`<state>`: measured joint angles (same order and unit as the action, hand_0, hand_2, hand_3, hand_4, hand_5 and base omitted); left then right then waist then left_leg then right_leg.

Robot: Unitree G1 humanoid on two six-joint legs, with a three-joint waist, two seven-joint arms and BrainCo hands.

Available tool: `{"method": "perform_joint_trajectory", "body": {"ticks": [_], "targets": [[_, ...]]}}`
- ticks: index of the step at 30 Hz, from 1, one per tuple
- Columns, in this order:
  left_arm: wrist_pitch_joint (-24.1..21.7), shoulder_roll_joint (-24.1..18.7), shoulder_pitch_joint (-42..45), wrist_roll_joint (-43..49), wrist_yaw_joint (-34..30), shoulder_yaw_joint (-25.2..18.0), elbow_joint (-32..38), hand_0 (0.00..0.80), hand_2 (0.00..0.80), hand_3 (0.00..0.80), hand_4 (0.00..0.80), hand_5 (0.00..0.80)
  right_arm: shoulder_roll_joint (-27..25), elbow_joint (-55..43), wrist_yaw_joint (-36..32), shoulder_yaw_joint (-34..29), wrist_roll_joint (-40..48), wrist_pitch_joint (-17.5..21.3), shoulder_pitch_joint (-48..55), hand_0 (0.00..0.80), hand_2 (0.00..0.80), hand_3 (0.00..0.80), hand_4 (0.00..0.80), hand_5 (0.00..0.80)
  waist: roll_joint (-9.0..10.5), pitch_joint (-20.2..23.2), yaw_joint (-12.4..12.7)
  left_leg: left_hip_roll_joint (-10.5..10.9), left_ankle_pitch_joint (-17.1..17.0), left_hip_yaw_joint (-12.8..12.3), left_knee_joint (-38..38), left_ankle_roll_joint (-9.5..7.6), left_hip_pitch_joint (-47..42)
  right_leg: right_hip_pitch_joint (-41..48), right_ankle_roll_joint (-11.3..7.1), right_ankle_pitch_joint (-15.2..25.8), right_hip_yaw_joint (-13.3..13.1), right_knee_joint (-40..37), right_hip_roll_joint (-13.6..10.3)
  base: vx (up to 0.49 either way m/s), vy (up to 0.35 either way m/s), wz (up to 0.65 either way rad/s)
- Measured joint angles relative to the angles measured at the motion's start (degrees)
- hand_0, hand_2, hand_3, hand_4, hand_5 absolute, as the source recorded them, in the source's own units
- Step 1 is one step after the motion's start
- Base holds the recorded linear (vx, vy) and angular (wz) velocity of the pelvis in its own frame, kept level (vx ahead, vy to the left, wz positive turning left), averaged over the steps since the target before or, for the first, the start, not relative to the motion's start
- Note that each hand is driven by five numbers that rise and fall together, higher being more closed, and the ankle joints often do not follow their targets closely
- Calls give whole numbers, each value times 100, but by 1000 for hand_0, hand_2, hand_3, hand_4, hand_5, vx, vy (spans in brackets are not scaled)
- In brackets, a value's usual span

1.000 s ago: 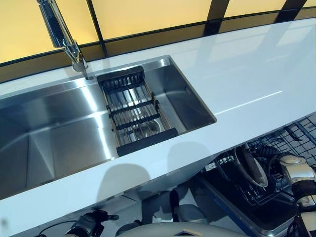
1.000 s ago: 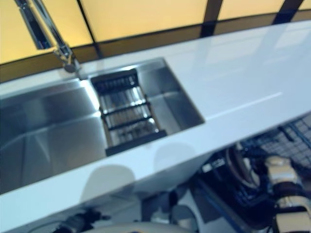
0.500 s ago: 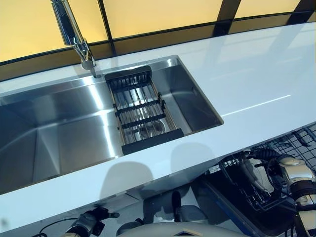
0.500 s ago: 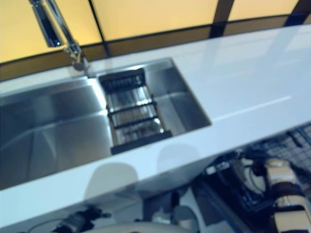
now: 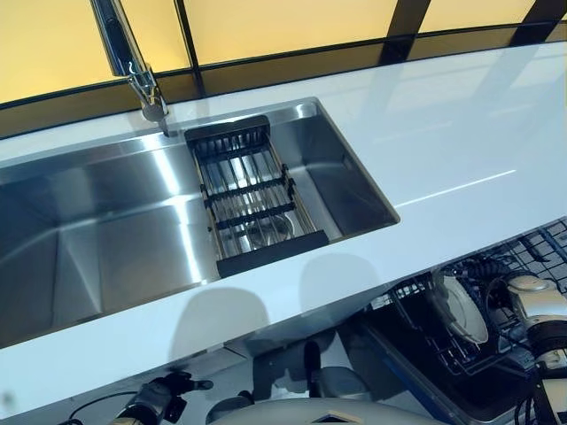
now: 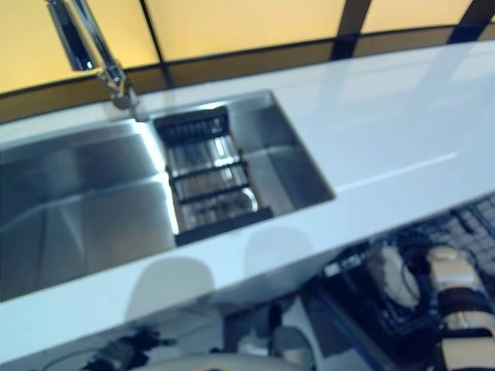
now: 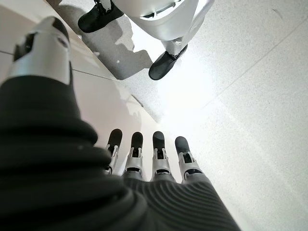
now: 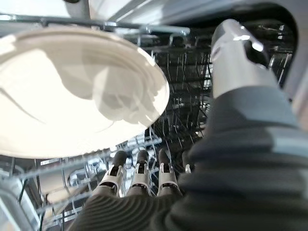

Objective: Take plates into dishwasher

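Note:
A white plate [image 5: 461, 305] stands on edge in the wire dishwasher rack [image 5: 532, 252], below the counter at the lower right. It fills much of the right wrist view [image 8: 72, 91]. My right hand [image 5: 536, 305] is just right of the plate, inside the rack. In its wrist view its fingers [image 8: 139, 178] are straight and its thumb [image 8: 236, 53] stands apart, with the plate past them and nothing gripped. My left hand [image 5: 155, 403] hangs low at the lower left under the counter, with its fingers [image 7: 144, 154] straight over the floor, empty.
A white counter [image 5: 443, 133] runs across the view above the dishwasher. A steel sink [image 5: 106, 239] is set into it and holds a black drainer rack [image 5: 252, 199]. A chrome faucet [image 5: 128, 62] stands behind the sink. The dishwasher's dark tub [image 5: 443, 381] lies under the rack.
The plate now shows more of its white face in the rack, and my right hand sits slightly further right of it. The camera view shifted a little. The left hand has not moved.

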<state>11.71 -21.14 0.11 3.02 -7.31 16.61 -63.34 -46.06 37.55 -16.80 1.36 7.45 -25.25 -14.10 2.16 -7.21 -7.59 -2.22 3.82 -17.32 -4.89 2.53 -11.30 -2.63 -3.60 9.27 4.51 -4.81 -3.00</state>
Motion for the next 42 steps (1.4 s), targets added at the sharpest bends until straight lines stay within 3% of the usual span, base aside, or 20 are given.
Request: {"method": "perform_joint_trajectory", "body": {"ticks": [11,14,16,17,19,20,21,23,24,25,26,28,29,31,32,34,37,40,41,42], "targets": [[300,-20,34,-121,186,-213,-411,0,0,0,0,0,-606,-263,30,-907,133,-17,879,0,0,0,0,0,492,310,-290,51,35,-173,-16,-22,-2,-96,-65,100,-218,39,4,31,81,-9],[520,-44,16,108,189,-211,-531,0,0,0,0,0,-851,-250,66,-1177,272,-33,1153,0,0,0,0,0,568,353,-408,0,23,-319,2,-3,2,-211,-398,336,-296,63,69,-93,14,-30],[626,-59,14,132,188,-205,-560,0,0,0,0,0,-987,-237,80,-1282,339,-31,1173,0,0,0,0,0,539,329,-465,-6,10,-440,34,-19,15,-280,-610,727,-343,-8,174,-291,12,-50],[716,-114,23,126,217,-217,-555,0,0,0,0,0,-1071,-191,104,-1384,433,-24,1108,0,0,0,0,0,432,254,-424,-181,13,-512,34,-135,150,-493,-941,867,-330,84,200,-368,-68,-44],[777,-165,-27,120,236,-216,-635,0,0,0,0,0,-1126,53,179,-1538,522,-54,1181,0,0,0,0,0,280,253,-501,-381,-152,-670,-10,-93,286,-648,-754,352,-87,900,167,-352,-122,-20],[794,-231,-105,120,239,-212,-703,0,0,0,0,0,-1148,119,275,-1635,599,-56,1195,0,0,0,0,0,180,244,-413,-537,-211,-808,36,-76,394,-781,-720,47,-74,1547,66,-427,-256,-26],[852,-349,-195,118,264,-211,-748,0,0,0,0,0,-1162,85,383,-1727,738,-56,1198,0,0,0,0,0,75,219,-340,-741,-256,-796,168,-47,533,-771,-800,-160,-80,2141,-227,-453,-321,-31],[893,-525,-202,114,278,-200,-779,0,0,0,0,0,-1169,53,578,-1893,941,-94,1208,0,0,0,0,0,51,220,-86,-948,-275,-777,399,-32,728,-513,-964,-245,-154,2466,-759,-360,-318,-29],[893,-565,-195,114,282,-198,-780,0,0,0,0,0,-1173,59,629,-1897,970,-99,1200,0,0,0,0,0,61,225,-45,-992,-274,-779,454,-31,764,-419,-967,-244,-166,2450,-866,-312,-383,-42],[895,-728,-175,76,300,-197,-750,0,0,0,0,0,-1153,142,768,-1892,1093,-99,1178,0,0,0,0,0,153,236,192,-1102,-253,-734,590,-4,837,-54,-916,203,-181,2091,-1113,-270,-395,-41],[893,-830,-118,52,312,-214,-750,0,0,0,0,0,-1118,267,824,-1887,1170,-95,1127,0,0,0,0,0,286,273,303,-1095,-267,-691,642,92,871,186,-1005,451,-180,1718,-1141,-322,-522,-49],[896,-807,-57,16,324,-225,-752,0,0,0,0,0,-1113,533,951,-1884,1249,-93,949,0,0,0,0,0,254,232,412,-1209,-258,-295,704,104,1030,324,-1045,201,-96,1389,-977,-235,-407,-17],[927,-693,-102,13,313,-306,-760,0,0,0,0,0,-1124,593,1077,-1922,1293,-101,934,0,0,0,0,0,123,124,347,-1293,-212,84,927,150,1318,178,-1063,84,-113,1585,-852,-280,-378,23],[928,-663,-165,12,311,-407,-716,0,0,0,0,0,-1089,631,1160,-1918,1421,-133,1153,0,0,0,0,0,85,94,343,-1336,-238,203,1105,162,1443,153,-1032,1,-63,1651,-790,-397,-381,29],[924,-747,-293,-25,369,-451,-698,0,0,0,0,0,-1040,639,1242,-1918,1516,-127,1322,0,0,0,0,0,195,49,383,-1387,-185,229,1362,363,1602,211,-951,-184,23,1560,-791,-446,-349,9],[908,-977,-447,-145,429,-510,-690,0,0,0,0,0,-844,618,1280,-1921,1615,-110,1324,0,0,0,0,0,446,-65,387,-1417,-227,341,1511,589,1838,250,-882,-413,137,1296,-794,-439,-269,-4],[799,-1223,-527,-150,474,-687,-616,0,0,0,0,0,-542,380,1325,-1919,1801,-110,1304,0,0,0,0,0,720,-154,488,-1548,-360,353,1618,645,2117,254,-767,-487,194,762,-684,-355,-165,-18],[666,-1153,-445,-206,593,-737,-641,0,0,0,0,0,-489,213,1363,-1892,1804,-144,1237,0,0,0,0,0,743,-146,589,-1674,-470,380,1723,794,2229,287,-604,-1013,238,642,-614,-225,-81,-14],[626,-1072,-406,-209,635,-791,-648,0,0,0,0,0,-494,213,1377,-1894,1801,-147,1176,0,0,0,0,0,631,-183,582,-1739,-497,448,1753,827,2254,320,-556,-1030,250,617,-519,-155,-66,6],[542,-877,-253,-229,665,-898,-655,0,0,0,0,0,-500,189,1388,-1888,1804,-172,1101,0,0,0,0,0,339,-259,570,-1911,-546,599,1726,867,2259,337,-477,-1037,245,607,-308,-124,-48,2]]}}
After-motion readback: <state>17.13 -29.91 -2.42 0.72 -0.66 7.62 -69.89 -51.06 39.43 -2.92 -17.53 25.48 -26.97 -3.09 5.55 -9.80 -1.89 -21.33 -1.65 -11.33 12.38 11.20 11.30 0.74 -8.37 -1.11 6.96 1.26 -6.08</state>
